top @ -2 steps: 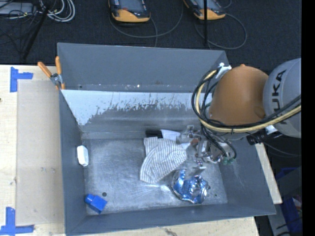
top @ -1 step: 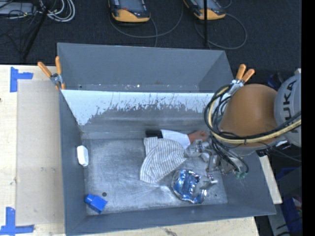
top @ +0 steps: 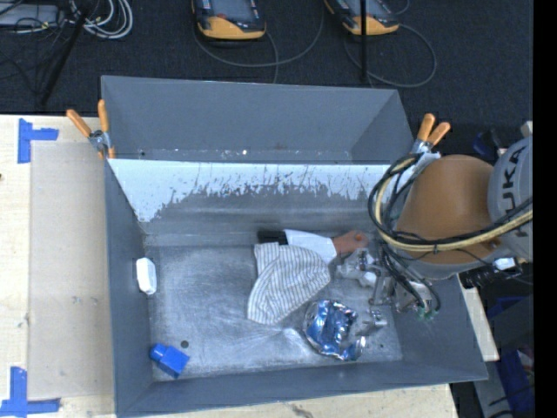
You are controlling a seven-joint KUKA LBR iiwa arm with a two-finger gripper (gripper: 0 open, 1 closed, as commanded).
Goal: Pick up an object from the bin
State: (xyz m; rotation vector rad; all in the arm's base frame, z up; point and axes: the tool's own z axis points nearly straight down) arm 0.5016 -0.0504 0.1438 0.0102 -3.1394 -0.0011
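Where the gripper (top: 376,312) hangs, blue foil (top: 332,330) lies — just beside.

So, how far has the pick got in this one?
Nothing looks lifted yet. The gripper is low at the right of the bin, beside the crinkled blue foil packet, which lies on the floor by the striped cloth. Grasping and lifting remain.

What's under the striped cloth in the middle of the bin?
A black end and a white piece poke out from beneath the striped cloth at its far edge. How far they run under it, and anything else there, is covered.
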